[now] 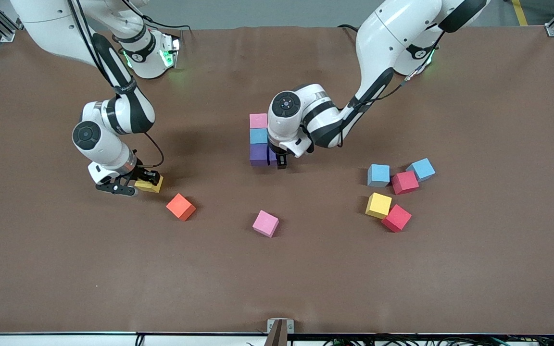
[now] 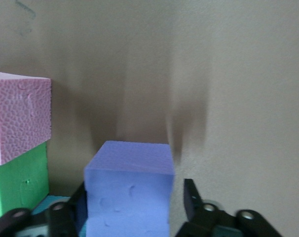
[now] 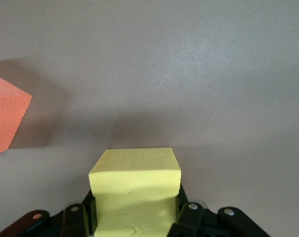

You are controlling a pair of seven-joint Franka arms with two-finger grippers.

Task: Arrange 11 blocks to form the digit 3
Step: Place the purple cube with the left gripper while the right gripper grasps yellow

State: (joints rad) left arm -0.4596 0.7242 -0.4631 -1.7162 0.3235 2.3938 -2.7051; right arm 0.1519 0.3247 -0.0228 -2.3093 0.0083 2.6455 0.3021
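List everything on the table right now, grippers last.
Block column: three, pink, blue, purple, mid-table, pink farthest from the front camera.
Green block: one, touching a pink one; left wrist view only.
Purple block: one, between the left gripper's fingers.
Cluster: five, two blue, two red, one yellow, toward the left arm's end.
Orange block: one, loose.
Pink block: one, loose, nearest the front camera.
Table: one, brown.
Left gripper: open, beside the column.
Right gripper: shut on yellow block.
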